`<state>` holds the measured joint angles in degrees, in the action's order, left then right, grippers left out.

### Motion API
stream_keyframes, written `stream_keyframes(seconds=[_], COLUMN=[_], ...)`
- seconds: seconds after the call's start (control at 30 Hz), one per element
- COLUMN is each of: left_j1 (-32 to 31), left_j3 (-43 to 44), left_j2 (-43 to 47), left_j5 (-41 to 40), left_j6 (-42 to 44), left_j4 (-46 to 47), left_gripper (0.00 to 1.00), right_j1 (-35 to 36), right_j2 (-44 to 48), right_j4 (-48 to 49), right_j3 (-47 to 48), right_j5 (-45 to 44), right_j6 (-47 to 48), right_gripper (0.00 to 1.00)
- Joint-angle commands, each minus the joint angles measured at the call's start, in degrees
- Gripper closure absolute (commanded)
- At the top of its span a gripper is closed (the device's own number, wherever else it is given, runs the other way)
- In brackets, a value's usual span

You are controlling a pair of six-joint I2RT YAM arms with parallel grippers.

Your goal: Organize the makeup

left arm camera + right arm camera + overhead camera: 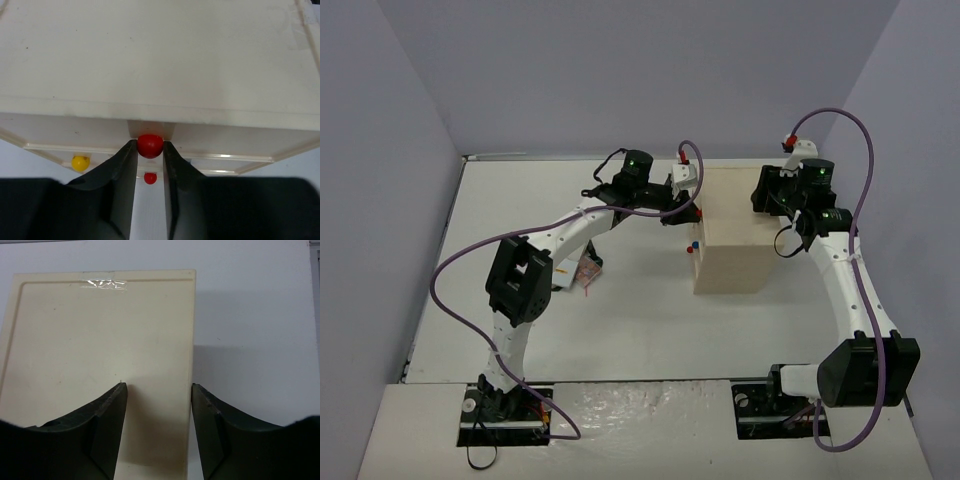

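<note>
The beige wooden drawer box [730, 232] stands right of the table's middle. My left gripper [688, 210] is at its left face, shut on a red knob [150, 145] of the top drawer, one finger on each side of it. My right gripper [762, 190] is open over the right part of the box's top. In the right wrist view one fingertip [117, 392] lies over the box's flat panel [100, 340] and the other is past its edge. Of the makeup, a small pinkish piece [586, 272], a pale flat box and a dark piece show, partly under my left arm.
A yellow knob [80, 162] and a second red knob [150, 177] sit on lower drawers. In the top view a blue knob [692, 243] shows on the box's left face. Grey walls close in the white table [620, 330] on three sides.
</note>
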<state>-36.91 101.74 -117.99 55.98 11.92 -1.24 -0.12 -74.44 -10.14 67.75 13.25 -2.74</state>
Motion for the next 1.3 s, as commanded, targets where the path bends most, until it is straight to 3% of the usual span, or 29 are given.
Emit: stream_keyframes(seconds=[0.0, 0.07, 0.5, 1.27], left_j1=[-1.24, -1.24, -0.88, 1.79], left_j3=[3.48, 3.22, -2.21, -12.88], left_j2=[1.96, 2.31, 6.58, 13.89], left_j5=[3.08, 2.72, 0.25, -1.62], left_j6=[1.47, 1.37, 2.23, 2.55], left_j4=[3.77, 3.87, 3.7, 2.27], left_gripper=[0.96, 1.0, 1.0, 1.0], right_j1=[0.47, 0.39, -2.17, -3.13], right_j2=[-0.27, -0.06, -0.63, 0.3], right_j4=[3.29, 3.31, 3.2, 3.24], right_j3=[2.49, 2.38, 1.06, 0.93], right_j5=[0.74, -0.47, -7.73, -11.42], right_j6=[1.15, 1.26, 2.12, 2.07], right_gripper=[0.55, 0.61, 1.0, 1.0])
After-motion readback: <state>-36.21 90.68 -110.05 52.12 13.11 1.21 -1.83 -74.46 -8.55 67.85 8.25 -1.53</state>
